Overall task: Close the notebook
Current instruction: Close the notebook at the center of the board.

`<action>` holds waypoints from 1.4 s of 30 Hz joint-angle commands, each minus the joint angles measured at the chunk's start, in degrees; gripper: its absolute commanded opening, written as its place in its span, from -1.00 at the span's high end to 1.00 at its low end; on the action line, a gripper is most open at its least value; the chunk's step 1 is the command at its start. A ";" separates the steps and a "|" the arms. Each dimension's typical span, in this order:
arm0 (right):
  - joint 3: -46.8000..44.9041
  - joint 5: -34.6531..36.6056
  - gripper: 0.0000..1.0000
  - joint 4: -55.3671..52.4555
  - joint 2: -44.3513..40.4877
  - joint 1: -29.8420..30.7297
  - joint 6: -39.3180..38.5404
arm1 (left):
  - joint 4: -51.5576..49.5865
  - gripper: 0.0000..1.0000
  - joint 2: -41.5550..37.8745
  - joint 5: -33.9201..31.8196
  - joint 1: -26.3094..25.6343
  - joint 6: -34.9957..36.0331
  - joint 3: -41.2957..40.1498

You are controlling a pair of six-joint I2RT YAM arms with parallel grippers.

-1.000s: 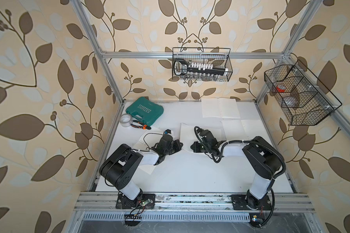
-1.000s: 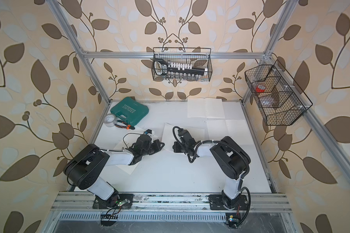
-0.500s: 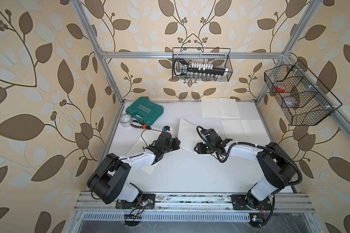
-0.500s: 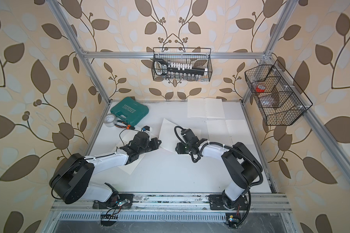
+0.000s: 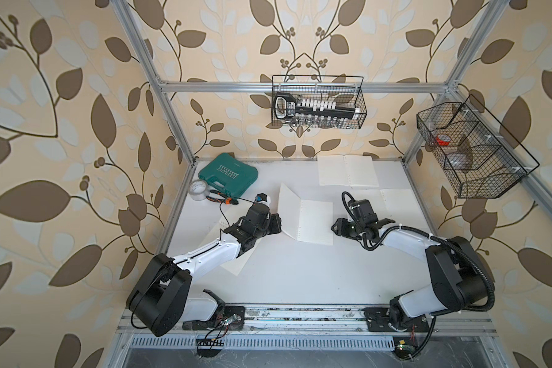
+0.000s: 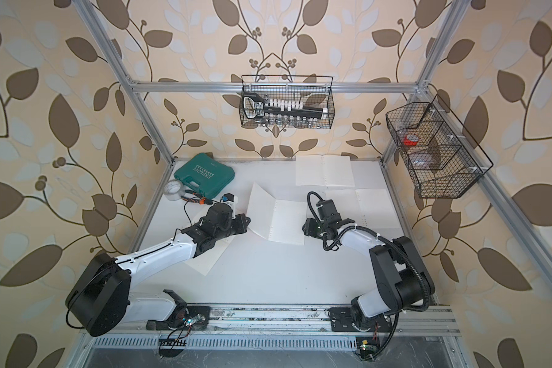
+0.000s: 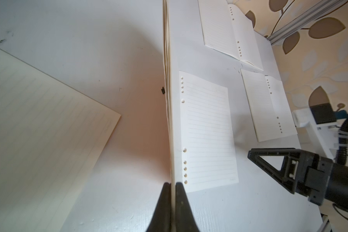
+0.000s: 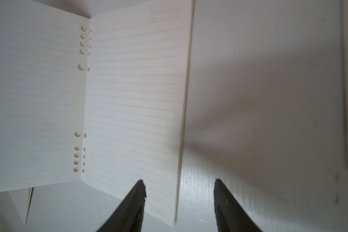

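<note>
right pincer [image 5: 336, 227] has let go and spread; it now sits just off the right page edge. left pincer [image 5: 278, 223] is pinching the left half of the notebook [image 5: 313, 220], raised steeper than a second ago. notebook lies mid-surface [image 5: 300, 277], half folded, so closing looks underway. left wrist view shows the pinched leaves edge-on; top views hide that grip.

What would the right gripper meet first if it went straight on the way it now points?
Probably the notebook: its flat half's outer edge lies ahead, between the open jaws of the right gripper. Height is unclear; passing above that page, it would meet the raised half held by the left gripper.
</note>
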 commanded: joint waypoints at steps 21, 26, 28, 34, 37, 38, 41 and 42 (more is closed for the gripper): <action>-1.95 -15.98 -0.16 15.57 10.30 -2.49 1.80 | 0.78 0.40 3.48 3.11 -7.90 2.49 8.77; -1.75 -17.16 -0.16 16.21 10.85 -2.48 1.35 | 2.00 0.29 5.04 4.37 -10.01 1.46 10.24; -1.52 -16.99 -0.16 15.99 10.93 -2.53 1.27 | 2.07 0.24 5.97 4.80 -11.33 1.13 11.12; -2.42 -17.79 -0.20 16.66 9.54 -4.74 2.87 | 2.44 0.17 8.51 6.20 -14.31 0.35 13.22; -4.39 -18.43 -0.23 17.32 7.85 -7.57 4.23 | 2.14 0.14 7.58 5.75 -14.46 0.30 13.22; -5.15 -18.55 -0.23 17.34 7.03 -8.60 4.49 | 2.02 0.13 7.50 5.30 -14.46 0.33 12.93; -6.97 -18.53 -0.24 16.61 4.88 -11.32 4.76 | 0.65 0.13 4.20 4.15 -14.46 1.02 12.60; -7.40 -18.64 -0.23 16.37 4.18 -11.82 4.67 | 0.02 0.13 3.51 3.65 -14.46 1.17 12.44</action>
